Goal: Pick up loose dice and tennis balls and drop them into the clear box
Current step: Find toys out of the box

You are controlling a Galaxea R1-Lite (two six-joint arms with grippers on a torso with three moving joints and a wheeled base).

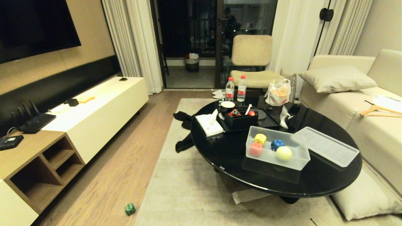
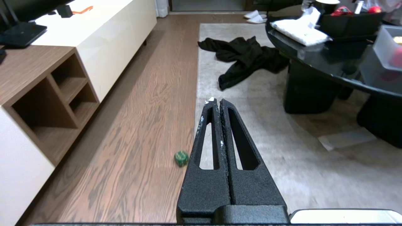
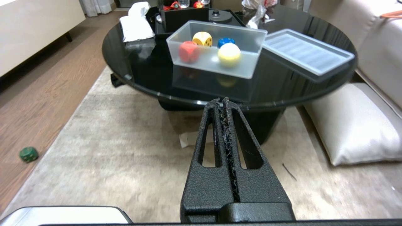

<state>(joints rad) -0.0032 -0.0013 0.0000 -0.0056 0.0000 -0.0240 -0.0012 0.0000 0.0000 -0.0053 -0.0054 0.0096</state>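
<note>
The clear box (image 1: 301,158) (image 3: 251,67) stands on the round black table (image 1: 226,150), near its front edge. Inside lie a yellow die (image 1: 260,138) (image 3: 202,38), a red die (image 1: 256,148) (image 3: 188,51), a blue die (image 1: 277,144) (image 3: 225,41) and one tennis ball (image 1: 284,153) (image 3: 229,54). A green die (image 1: 130,209) (image 2: 181,158) (image 3: 28,154) sits loose on the wood floor by the rug's edge. My left gripper (image 2: 218,101) is shut and empty, held level in the air, well short of the green die. My right gripper (image 3: 221,101) is shut and empty, pointing at the table's front edge.
The box's ribbed lid (image 1: 326,146) lies beside it on the table. A black tray box (image 1: 241,119), tissues (image 1: 209,124), bottles (image 1: 235,89) and a bag (image 1: 279,92) crowd the table's back. Dark clothing (image 2: 245,58) lies on the rug. TV cabinet (image 1: 94,110) left, sofa (image 1: 370,103) right.
</note>
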